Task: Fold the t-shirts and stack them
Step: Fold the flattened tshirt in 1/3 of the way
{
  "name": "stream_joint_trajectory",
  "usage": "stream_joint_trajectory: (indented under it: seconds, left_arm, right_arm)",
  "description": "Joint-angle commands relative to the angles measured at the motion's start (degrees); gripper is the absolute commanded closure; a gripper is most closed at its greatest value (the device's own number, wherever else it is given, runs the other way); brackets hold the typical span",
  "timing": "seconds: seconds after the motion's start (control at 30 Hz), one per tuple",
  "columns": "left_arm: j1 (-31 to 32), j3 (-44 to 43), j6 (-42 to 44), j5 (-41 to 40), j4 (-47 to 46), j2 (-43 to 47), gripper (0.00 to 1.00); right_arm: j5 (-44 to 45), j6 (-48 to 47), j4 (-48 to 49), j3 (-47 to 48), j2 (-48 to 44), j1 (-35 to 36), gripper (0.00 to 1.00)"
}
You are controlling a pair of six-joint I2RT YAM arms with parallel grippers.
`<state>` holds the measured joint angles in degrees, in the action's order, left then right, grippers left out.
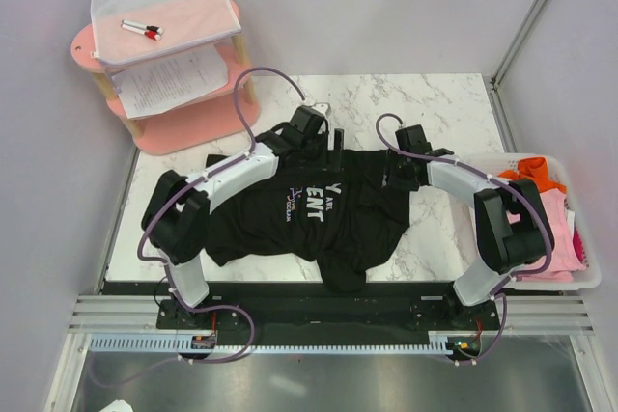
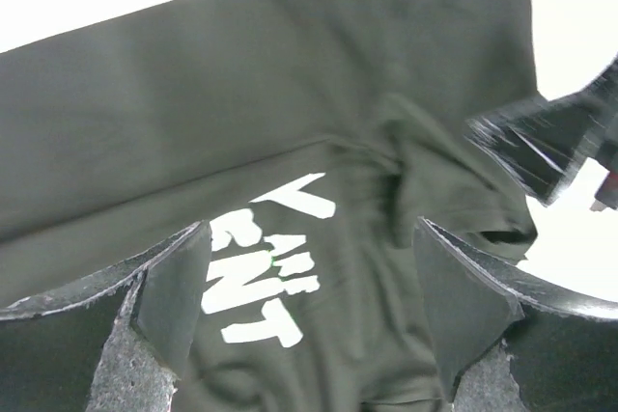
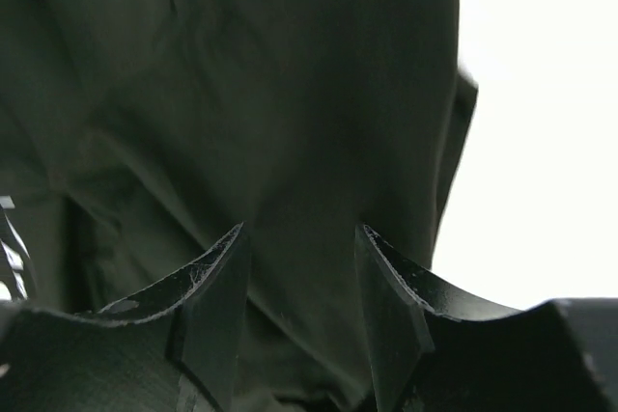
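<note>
Black t-shirt [image 1: 319, 214]: spread chest-up across the middle of the marble worktop [image 1: 444, 103], rumpled, its near hem bunched towards the front edge
Lettering [image 1: 311, 202]: white, on the chest, partly creased; from the left wrist view only some letters show
Left end effector [image 1: 323, 134]: over the far edge of the black t-shirt, near the collar; its 2 fingers stand wide apart with nothing pinched, the cloth and its print lying below and between them
Right end effector [image 1: 398, 173]: over the shirt's right shoulder area, beside the cloth's edge; its 2 fingers are parted, dark cloth showing in the gap, no grip visible
Pink t-shirt [image 1: 552, 209]: crumpled in the white basket [image 1: 591, 279] at the worktop's right edge
Orange t-shirt [image 1: 537, 173]: in the same basket, at its far end, touching the pink one
Pink shelf [image 1: 193, 124]: at the far left corner, off the shirt, 1 printed paper sheet [image 1: 172, 79] on its middle level
Markers [image 1: 142, 30]: 2, lying on the shelf's top level
</note>
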<state>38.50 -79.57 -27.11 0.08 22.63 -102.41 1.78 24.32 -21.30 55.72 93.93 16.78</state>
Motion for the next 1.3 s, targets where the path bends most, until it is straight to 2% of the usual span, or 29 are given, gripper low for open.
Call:
stream_joint_trajectory:
  seconds: [0.0,0.13,0.27,0.57,0.67,0.83,1.0,1.03,1.1,1.13,1.27]
  left_arm:
    - [2.7,-3.2,-1.4,10.5,-6.7,-4.7,0.1]
    - [3.8,-1.8,-4.5,15.0,-11.1,-7.7,0.15]
    - [5.1,-1.6,-5.6,16.5,-12.3,-9.8,0.31]
    - [8.3,0.5,-6.3,16.9,-13.4,-11.0,0.37]
    - [9.0,0.3,-7.1,16.7,-13.7,-12.7,0.45]
    - [10.0,0.0,-7.2,15.0,-13.8,-14.5,0.5]
    - [10.1,-0.1,-6.8,14.2,-13.3,-15.5,0.72]
    - [10.1,-0.1,-6.8,14.0,-13.1,-15.6,0.83]
    - [10.2,0.1,-6.7,13.5,-12.8,-15.8,0.95]
    - [10.1,0.1,-6.7,13.3,-12.3,-15.9,0.98]
    - [10.2,0.7,-6.7,11.0,-10.9,-16.0,0.98]
  right_arm:
    - [2.3,2.0,4.3,4.0,2.6,0.2,0.46]
    - [2.3,2.8,5.9,4.0,3.5,0.1,0.46]
    - [3.0,2.9,6.0,4.4,4.6,-0.3,0.46]
    - [2.5,3.6,7.2,4.3,6.8,-0.9,0.45]
    - [2.3,3.7,7.4,4.3,7.2,-1.0,0.45]
    - [2.2,3.6,7.5,4.0,7.0,-1.3,0.45]
    - [2.3,3.4,7.5,4.0,7.1,-1.7,0.45]
    - [2.4,3.4,7.6,4.0,7.2,-1.7,0.45]
    - [2.5,3.3,7.7,3.9,7.6,-1.7,0.45]
    - [2.7,3.3,7.6,3.9,7.6,-1.7,0.45]
    - [4.0,2.9,7.6,4.0,8.1,-2.0,0.45]
